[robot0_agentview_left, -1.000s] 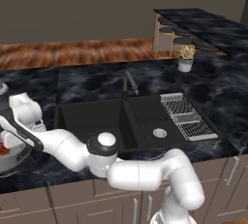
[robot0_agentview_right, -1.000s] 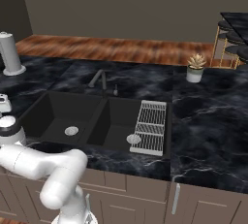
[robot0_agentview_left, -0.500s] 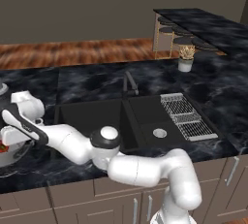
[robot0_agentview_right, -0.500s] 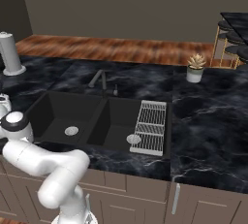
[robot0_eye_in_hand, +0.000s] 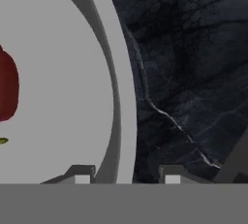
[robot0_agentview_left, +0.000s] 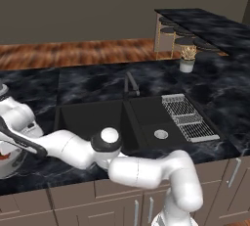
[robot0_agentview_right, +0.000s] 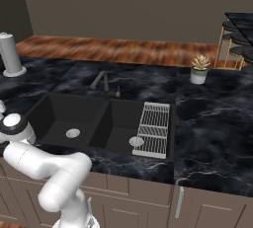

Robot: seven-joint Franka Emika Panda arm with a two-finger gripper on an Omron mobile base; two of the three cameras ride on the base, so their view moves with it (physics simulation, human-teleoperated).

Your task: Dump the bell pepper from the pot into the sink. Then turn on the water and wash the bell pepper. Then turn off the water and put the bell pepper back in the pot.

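Left base view: arm reaches low and far left, ending at the pot (robot0_agentview_left: 9, 164), which sits on the counter (robot0_agentview_left: 97, 80) left of the sink (robot0_agentview_left: 93, 117) and is cut off by the frame edge. A red patch inside it is the bell pepper (robot0_agentview_left: 5, 156). The gripper itself is hard to make out here, masked by the wrist. The faucet (robot0_agentview_left: 131, 84) stands behind the basin divider, with no water running. A ribbed drying rack (robot0_agentview_left: 188, 117) lies over the right basin.

Right base view: both basins of the sink (robot0_agentview_right: 59, 118) are bare apart from their drains and the rack over the right one. The wrist is cut off at the left edge. A potted plant (robot0_agentview_right: 199, 70) stands far right, well apart.

Hand view: gripper (robot0_eye_in_hand: 125, 178) straddles the pot (robot0_eye_in_hand: 109, 87) rim, one fingertip inside the wall and one outside over the counter. The jaws are open around the rim, which is yet to be gripped, probably so the pot can be lifted and tipped. The bell pepper (robot0_eye_in_hand: 7, 89) lies on the pale floor, cropped at the left edge.
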